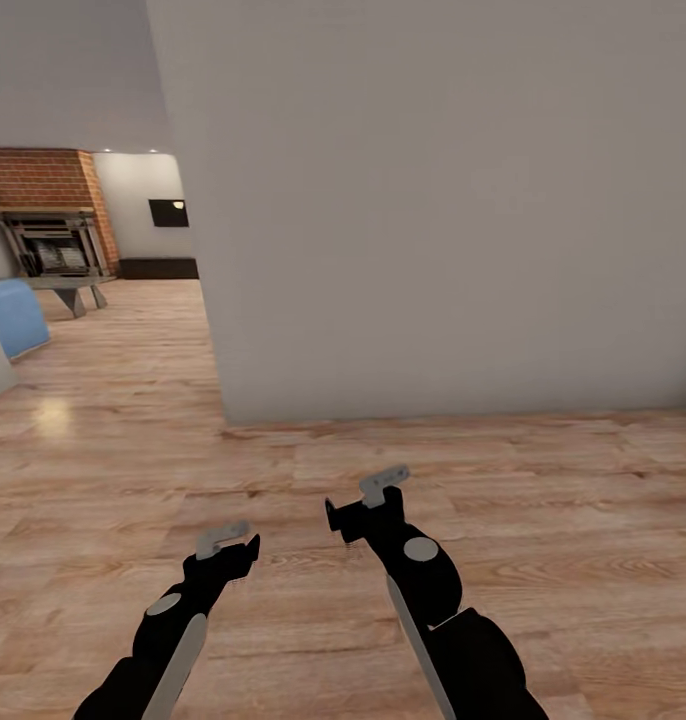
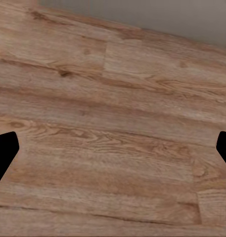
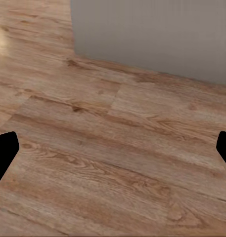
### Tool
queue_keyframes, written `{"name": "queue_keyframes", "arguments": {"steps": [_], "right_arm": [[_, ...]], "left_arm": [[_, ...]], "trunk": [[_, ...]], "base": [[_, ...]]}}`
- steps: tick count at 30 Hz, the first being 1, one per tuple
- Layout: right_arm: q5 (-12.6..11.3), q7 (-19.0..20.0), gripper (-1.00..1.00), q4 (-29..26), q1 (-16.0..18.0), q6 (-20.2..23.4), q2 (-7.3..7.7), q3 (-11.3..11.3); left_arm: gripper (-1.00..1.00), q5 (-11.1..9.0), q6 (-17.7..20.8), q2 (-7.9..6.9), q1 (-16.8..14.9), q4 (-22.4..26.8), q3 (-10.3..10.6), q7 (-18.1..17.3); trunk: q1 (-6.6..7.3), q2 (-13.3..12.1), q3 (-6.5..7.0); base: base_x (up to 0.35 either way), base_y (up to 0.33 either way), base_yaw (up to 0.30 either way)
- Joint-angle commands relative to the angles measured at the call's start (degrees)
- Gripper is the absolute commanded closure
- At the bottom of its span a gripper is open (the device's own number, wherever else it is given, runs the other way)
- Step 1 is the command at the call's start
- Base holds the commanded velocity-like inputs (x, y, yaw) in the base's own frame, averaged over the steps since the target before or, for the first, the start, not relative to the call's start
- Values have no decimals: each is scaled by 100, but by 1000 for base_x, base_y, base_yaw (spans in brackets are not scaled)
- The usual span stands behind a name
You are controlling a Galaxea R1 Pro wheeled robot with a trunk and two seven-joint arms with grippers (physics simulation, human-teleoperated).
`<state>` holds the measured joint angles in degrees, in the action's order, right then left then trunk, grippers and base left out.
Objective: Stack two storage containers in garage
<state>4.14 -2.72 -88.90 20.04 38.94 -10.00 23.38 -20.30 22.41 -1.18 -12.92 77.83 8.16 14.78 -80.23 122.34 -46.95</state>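
Facing a plain white wall (image 1: 433,200) at close range, you have both arms held low over the light wood plank floor (image 1: 103,460), and neither storage container can be seen from here, so where they lie cannot be told from these pictures. Past the wall's corner on your left the living room opens out, with the red brick fireplace (image 1: 48,180), a low bench (image 1: 71,287) before it and the edge of the blue sofa (image 1: 13,315); I judge that is the way to look for the bins. The left gripper (image 1: 228,540) has its jaws spread wide and empty, with only bare planks between the fingertips (image 2: 4,155) in the left wrist view; the right gripper (image 1: 378,490) is likewise spread and holding nothing, its fingertips (image 3: 4,153) framing floor and the foot of the wall. As for handling, going by the task alone, expect low-walled rigid bins: probably light when empty, stiff enough not to buckle, but smooth-sided and apt to slip or swing if pinched at one corner. I would take each by its rim, jaws straddling a straight wall near the middle of a long side, or one gripper on each short end if carried with both arms, and keep it level so that the second bin seats squarely on the first.
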Motion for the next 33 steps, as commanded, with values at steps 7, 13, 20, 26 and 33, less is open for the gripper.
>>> {"name": "queue_keyframes", "arguments": {"steps": [7, 13, 20, 26, 33], "right_arm": [[-1, 0, -100, -21, 0, 0, 0, 0], [-1, 0, -100, -22, 0, 0, 0, 3], [-1, 0, -100, -22, 0, 0, 0, 3], [-1, 0, -100, -22, 0, 0, 0, 8], [-1, 0, -100, -22, 0, 0, 0, 9]], "left_arm": [[-100, 5, -3, -4, 0, -15, -6, 4], [-100, 8, -2, -3, 0, -25, -7, 6], [-100, 8, -4, -1, 0, -27, -6, 15], [-100, 8, -2, 2, 0, -29, 1, 21], [-100, 8, -7, 2, 0, -31, 1, 24]], "trunk": [[0, 0, 0], [0, 0, 0], [0, 0, 0], [0, 0, 0], [0, 0, 0]], "base": [[338, 113, 140], [338, 121, 272], [338, 119, 286], [338, 40, 287], [338, 3, 288]]}}
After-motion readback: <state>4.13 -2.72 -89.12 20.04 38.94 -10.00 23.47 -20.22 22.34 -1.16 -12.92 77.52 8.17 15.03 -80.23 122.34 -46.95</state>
